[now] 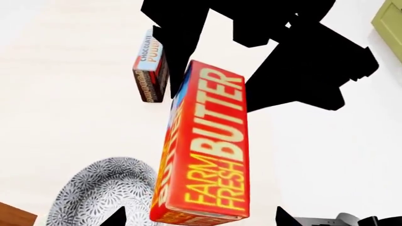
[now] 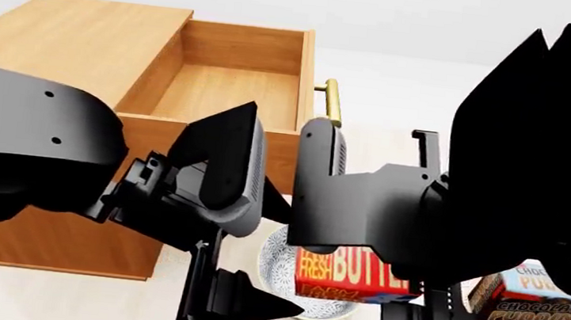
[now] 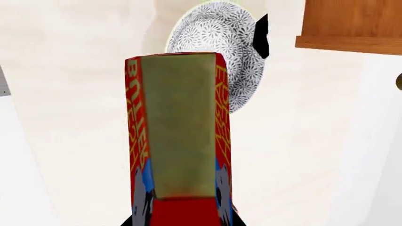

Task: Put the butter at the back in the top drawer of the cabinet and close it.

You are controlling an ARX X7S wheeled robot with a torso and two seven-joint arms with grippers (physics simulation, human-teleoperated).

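- Pale, cream-coloured floor (image 2: 398, 100); plain white backdrop.
- Light-brown wooden cabinet (image 2: 76, 34): top drawer (image 2: 231, 91) pulled out, interior bare.
- Patterned grey-white bowl (image 2: 277, 264), seemingly empty, under the red-and-yellow butter carton (image 2: 353, 275).
- Right gripper (image 3: 182, 207) grasps the butter aloft.
- Left gripper (image 2: 223, 301): closure indeterminable.

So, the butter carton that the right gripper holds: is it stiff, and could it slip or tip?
The butter probably is stiff: its faces look flat and its edges straight, with no visible dent. Its printed surface looks smooth, so it may slip. It is tall and narrow, so set on its end it could tip. It hangs above the patterned bowl.
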